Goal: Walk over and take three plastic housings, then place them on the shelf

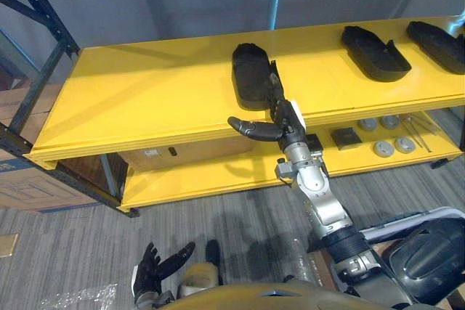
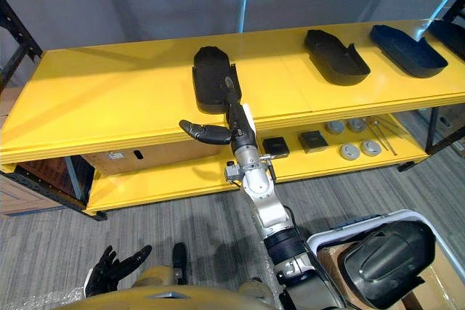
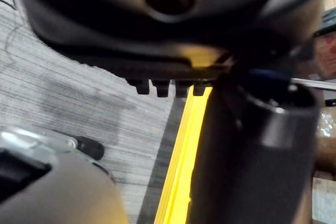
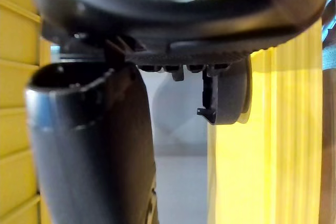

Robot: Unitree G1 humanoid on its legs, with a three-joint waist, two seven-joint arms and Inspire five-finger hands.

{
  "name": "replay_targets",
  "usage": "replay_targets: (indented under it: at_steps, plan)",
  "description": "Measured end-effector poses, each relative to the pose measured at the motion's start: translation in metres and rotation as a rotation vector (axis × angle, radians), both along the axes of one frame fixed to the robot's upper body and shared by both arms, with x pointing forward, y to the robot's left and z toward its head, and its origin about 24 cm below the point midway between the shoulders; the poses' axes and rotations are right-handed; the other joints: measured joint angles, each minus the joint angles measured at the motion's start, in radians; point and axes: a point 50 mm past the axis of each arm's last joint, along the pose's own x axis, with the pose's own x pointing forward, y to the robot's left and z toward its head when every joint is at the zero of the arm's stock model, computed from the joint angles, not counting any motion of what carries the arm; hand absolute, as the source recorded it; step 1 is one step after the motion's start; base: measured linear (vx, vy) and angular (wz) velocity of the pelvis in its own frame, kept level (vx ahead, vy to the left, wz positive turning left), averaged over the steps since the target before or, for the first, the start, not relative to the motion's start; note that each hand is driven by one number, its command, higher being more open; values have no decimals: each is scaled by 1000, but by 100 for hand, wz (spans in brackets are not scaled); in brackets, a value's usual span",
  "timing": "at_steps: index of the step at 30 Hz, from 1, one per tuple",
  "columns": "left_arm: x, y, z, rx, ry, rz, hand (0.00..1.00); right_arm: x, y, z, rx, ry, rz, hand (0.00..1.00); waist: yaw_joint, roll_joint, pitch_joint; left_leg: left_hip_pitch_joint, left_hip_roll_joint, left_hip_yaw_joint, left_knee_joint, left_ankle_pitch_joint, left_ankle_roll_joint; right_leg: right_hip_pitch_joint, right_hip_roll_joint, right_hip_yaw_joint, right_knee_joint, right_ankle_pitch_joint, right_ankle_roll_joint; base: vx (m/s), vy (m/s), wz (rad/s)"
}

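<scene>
Four black plastic housings lie on the top yellow shelf board (image 1: 145, 99): one near the middle (image 1: 251, 74), one further right (image 1: 374, 52), and two at the far right (image 1: 436, 43). My right hand (image 1: 285, 117) reaches over the shelf's front edge. Its straight fingers lie along the right side of the middle housing (image 2: 212, 78), and its thumb sticks out to the left over the shelf edge. The hand is open and holds nothing. My left hand (image 1: 156, 266) hangs low above the floor with its fingers relaxed and open.
The lower shelf (image 1: 218, 179) carries round metal parts (image 1: 383, 149), dark square blocks (image 1: 345, 137) and a cardboard box (image 1: 167, 156). More cardboard boxes (image 1: 22, 179) stand at the left by the rack post. A white-rimmed bin holding another black housing (image 2: 385, 255) sits at my lower right.
</scene>
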Motion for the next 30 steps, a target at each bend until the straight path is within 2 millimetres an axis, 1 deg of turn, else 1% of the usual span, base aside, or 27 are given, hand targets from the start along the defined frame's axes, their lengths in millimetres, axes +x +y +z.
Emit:
replay_targets:
  at_steps: [4,6,11,12,16,19,23,27,29,30]
  plan:
    - [-2,0,-2,-2,15,-7,100,9,2,8,1,-24,-3,100,3,5,3,-11,6,-6,1,4,-5,-10,1,-5,4,-3,-7,11,-9,3]
    - [-1,-2,-2,-6,14,-20,100,16,0,13,0,-36,-17,100,6,13,14,-13,8,-8,3,7,-11,-20,1,-5,24,-10,-13,22,-35,3]
    - [3,-6,-2,-20,1,-41,100,24,-8,22,9,-60,-65,100,19,33,29,-12,9,-11,4,8,-12,-37,-1,-5,68,-36,-12,11,-37,3]
    - [3,-6,-2,-21,0,-43,100,27,-9,22,5,-57,-71,100,19,35,30,-12,9,-14,4,8,-12,-39,-2,-7,76,-41,-10,10,-44,4]
    - [7,-7,-1,-30,-13,-49,100,37,-13,33,-51,-96,-99,100,20,48,47,-12,7,-19,4,9,-14,-51,-15,-8,114,-65,-12,4,-19,4]
    - [11,-7,-1,-29,-21,-51,100,40,-17,37,-81,-118,-123,100,24,53,56,-11,7,-23,4,10,-15,-51,-16,-12,124,-70,-9,12,-29,4]
    - [11,-8,-1,-31,-24,-54,100,50,-24,47,-102,-140,-158,100,25,54,67,-11,7,-25,4,10,-15,-53,-18,-14,139,-79,-11,0,0,0]
    - [12,-8,-1,-31,-25,-55,100,51,-25,56,-93,-176,-158,100,23,55,67,-9,9,-25,5,10,-14,-52,-17,-13,140,-83,-11,20,-34,0]
    - [12,-8,-1,-33,-26,-57,100,50,-22,62,-85,-201,-142,100,20,55,67,-8,10,-24,5,10,-14,-52,-16,-12,139,-84,-11,17,-32,-2]
    - [13,-8,0,-36,-30,-62,100,46,-17,68,-74,-231,-118,100,19,56,67,-7,11,-23,5,9,-15,-52,-15,-11,138,-85,-12,22,-34,-4]
